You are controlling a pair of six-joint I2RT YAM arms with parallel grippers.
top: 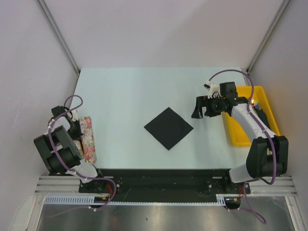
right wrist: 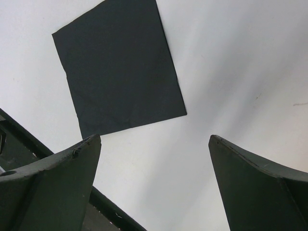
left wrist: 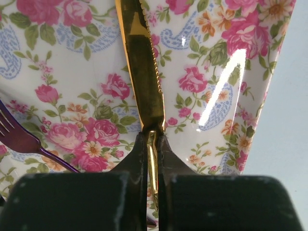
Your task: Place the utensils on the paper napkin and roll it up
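Note:
The black paper napkin [top: 168, 128] lies flat as a diamond at the table's middle; it also shows in the right wrist view [right wrist: 120, 67]. My left gripper [left wrist: 152, 134] is shut on the handle of a gold knife [left wrist: 142, 62], whose serrated blade points away over the floral pink-white piece [left wrist: 216, 96]. A purple fork [left wrist: 19, 137] lies on the same piece, to the left. In the top view my left gripper [top: 75, 126] sits at that floral piece [top: 89, 142] at the table's left edge. My right gripper [top: 199, 108] is open and empty, hovering right of the napkin; in the right wrist view it [right wrist: 154, 139] holds nothing.
A yellow bin [top: 234, 131] stands at the right edge, under my right arm. A black rail [top: 163, 173] runs along the table's near edge. Grey walls close in both sides.

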